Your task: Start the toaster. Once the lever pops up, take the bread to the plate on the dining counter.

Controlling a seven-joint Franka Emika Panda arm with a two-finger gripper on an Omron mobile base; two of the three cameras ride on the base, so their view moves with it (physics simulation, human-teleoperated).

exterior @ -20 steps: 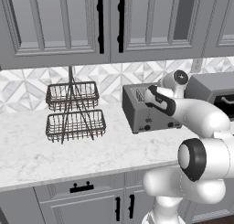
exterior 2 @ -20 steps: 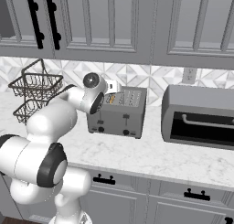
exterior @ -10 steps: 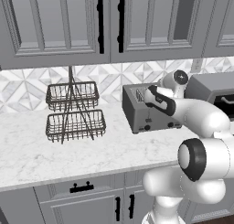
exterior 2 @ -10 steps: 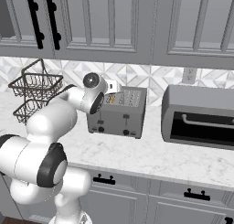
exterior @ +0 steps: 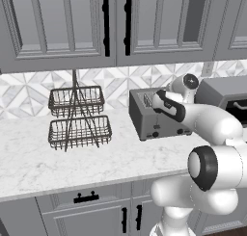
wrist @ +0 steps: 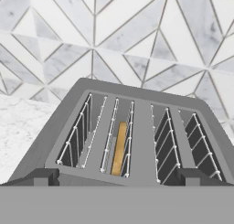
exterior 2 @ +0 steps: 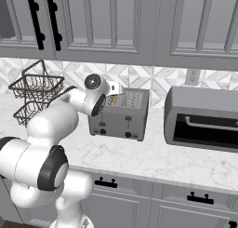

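Note:
The grey toaster stands on the marble worktop against the tiled wall. In the hand view I look down on its four slots. The bread stands on edge, sunk in the second slot from the left, and shows as a tan sliver in the right base view. My gripper hovers just above the toaster's near top edge. It is open, its fingertips set wide apart with nothing between them. The plate and the dining counter are out of view.
A larger grey toaster oven sits right of the toaster. A two-tier wire basket rack stands to the left. Grey wall cabinets hang overhead. Bare marble worktop lies in front.

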